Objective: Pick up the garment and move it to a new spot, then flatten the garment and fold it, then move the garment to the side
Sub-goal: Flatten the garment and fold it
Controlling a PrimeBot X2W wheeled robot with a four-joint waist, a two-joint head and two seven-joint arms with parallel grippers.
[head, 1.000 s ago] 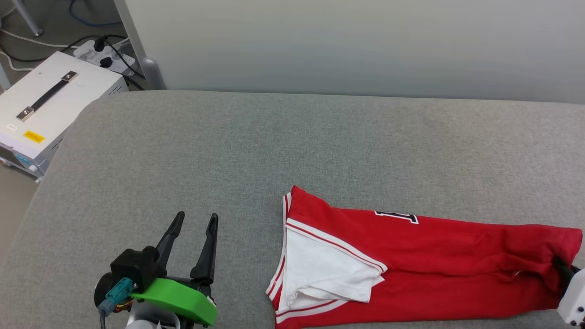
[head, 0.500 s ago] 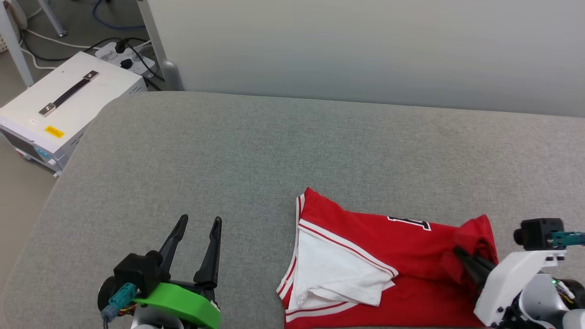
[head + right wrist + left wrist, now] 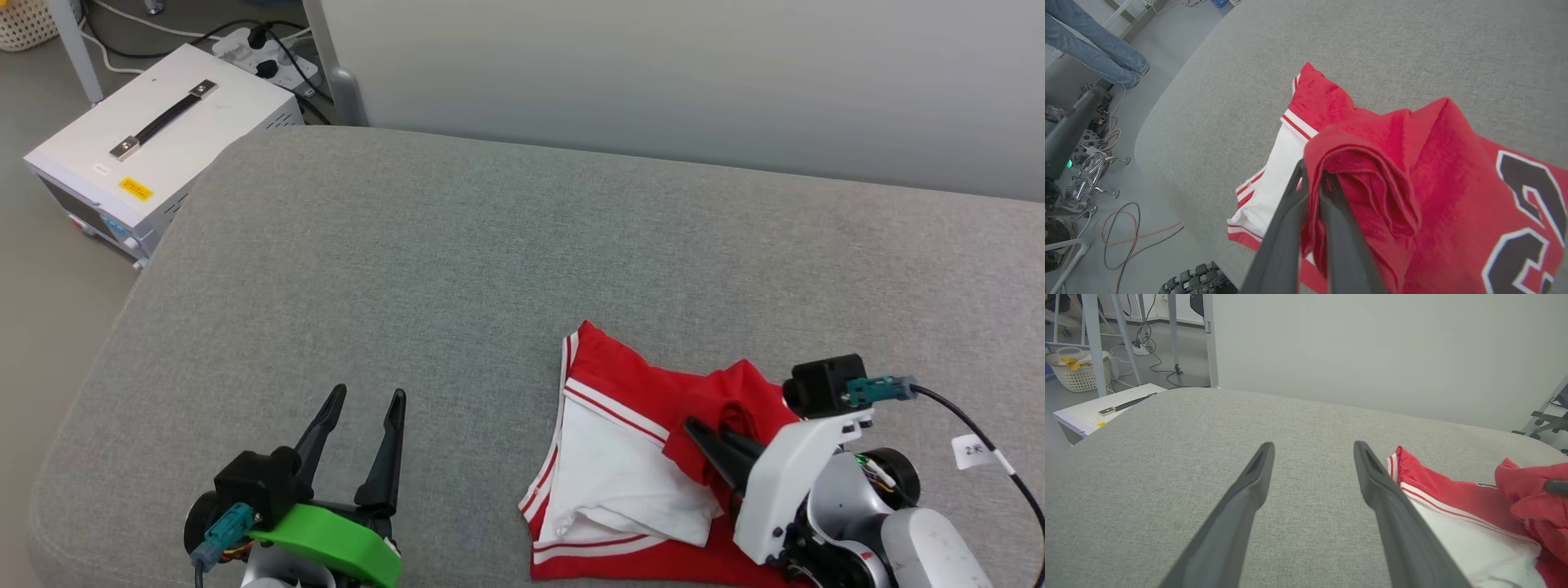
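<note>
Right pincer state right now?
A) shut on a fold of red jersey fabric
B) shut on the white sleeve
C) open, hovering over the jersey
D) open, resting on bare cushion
A: the right pincer has its two fingers pressed together with a fold of the red jersey caught between them, while the white sleeve lies beside the fingers, outside the grip.

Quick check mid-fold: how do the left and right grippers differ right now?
The left gripper stands open with nothing between its fingers; the right gripper is shut on a red fold of the garment. The left gripper is over bare grey cushion beside the garment; the right gripper is over the garment itself. Both have long dark fingers.
</note>
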